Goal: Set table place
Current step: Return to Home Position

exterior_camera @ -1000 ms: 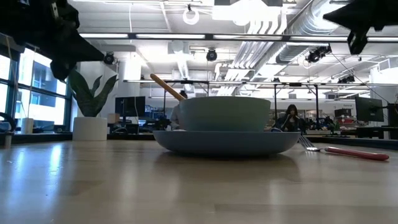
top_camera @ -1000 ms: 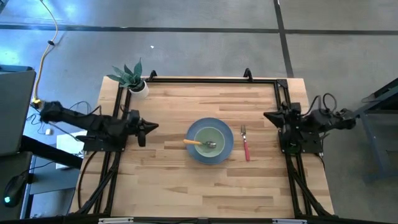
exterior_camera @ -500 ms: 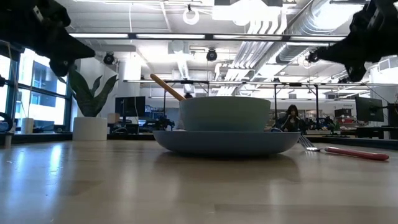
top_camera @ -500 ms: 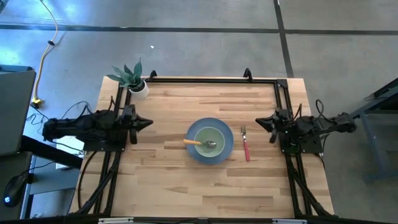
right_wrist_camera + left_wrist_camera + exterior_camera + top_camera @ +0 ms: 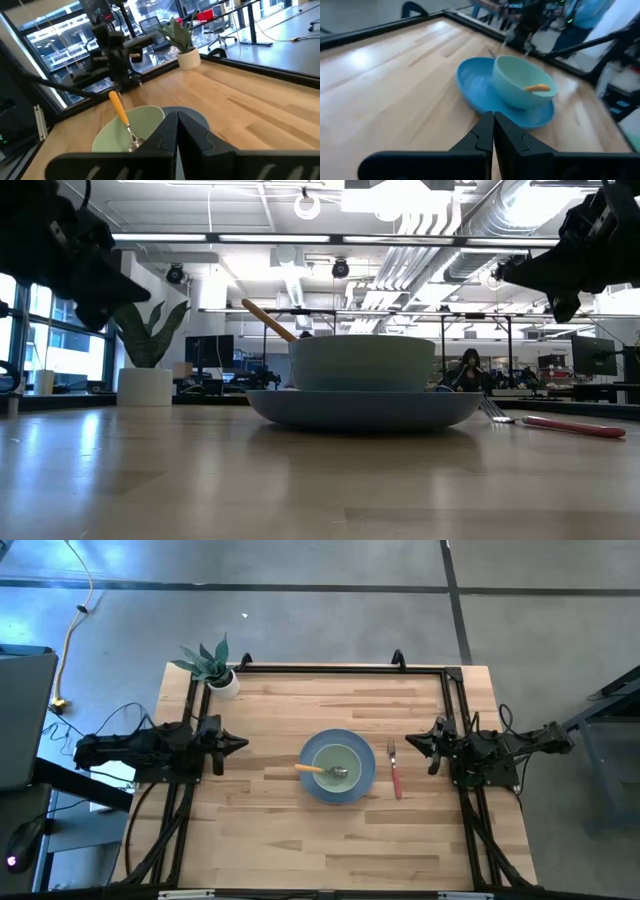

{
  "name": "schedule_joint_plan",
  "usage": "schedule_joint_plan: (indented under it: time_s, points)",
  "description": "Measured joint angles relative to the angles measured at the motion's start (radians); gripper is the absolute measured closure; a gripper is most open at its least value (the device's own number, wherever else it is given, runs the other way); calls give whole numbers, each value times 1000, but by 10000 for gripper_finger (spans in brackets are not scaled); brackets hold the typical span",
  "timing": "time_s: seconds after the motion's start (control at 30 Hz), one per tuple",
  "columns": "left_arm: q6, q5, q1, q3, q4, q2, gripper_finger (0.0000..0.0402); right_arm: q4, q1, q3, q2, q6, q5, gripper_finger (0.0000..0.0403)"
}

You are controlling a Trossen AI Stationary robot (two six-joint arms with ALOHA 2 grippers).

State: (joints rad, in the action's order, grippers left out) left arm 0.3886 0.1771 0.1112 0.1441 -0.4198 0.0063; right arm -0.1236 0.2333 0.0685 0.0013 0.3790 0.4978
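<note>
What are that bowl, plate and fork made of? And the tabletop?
The green bowl and blue plate look like matte plastic, perhaps melamine: flat even colour, soft sheen. The fork seems to have a pink plastic handle and grey metal tines. The table looks like light wood planks with a smooth, slightly reflective finish.

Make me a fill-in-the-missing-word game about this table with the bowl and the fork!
1. On the blue plate sits a green ____.
2. Leaning inside it is a yellow-handled ____.
3. The pink fork lies beside the plate, on the side nearer the ____ gripper.
4. A potted ____ stands in a corner of the table.

Missing words: bowl; spoon; right, meaning the right gripper; plant.
</note>
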Motion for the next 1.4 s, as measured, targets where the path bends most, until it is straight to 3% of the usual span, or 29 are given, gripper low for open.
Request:
schedule_joint_plan:
  time_s: [0.27,0.6,0.93,1.4]
  points:
    - [-14,-27,0,-23,60,0,401,4,0,-1,3,-59,-35,403]
    - [37,-1,0,-23,13,0,401,3,0,-1,4,-53,56,403]
    - [36,-1,0,-23,13,0,399,2,0,-1,5,-377,48,403]
    - [36,-1,0,-22,14,0,398,2,0,-1,5,-354,48,403]
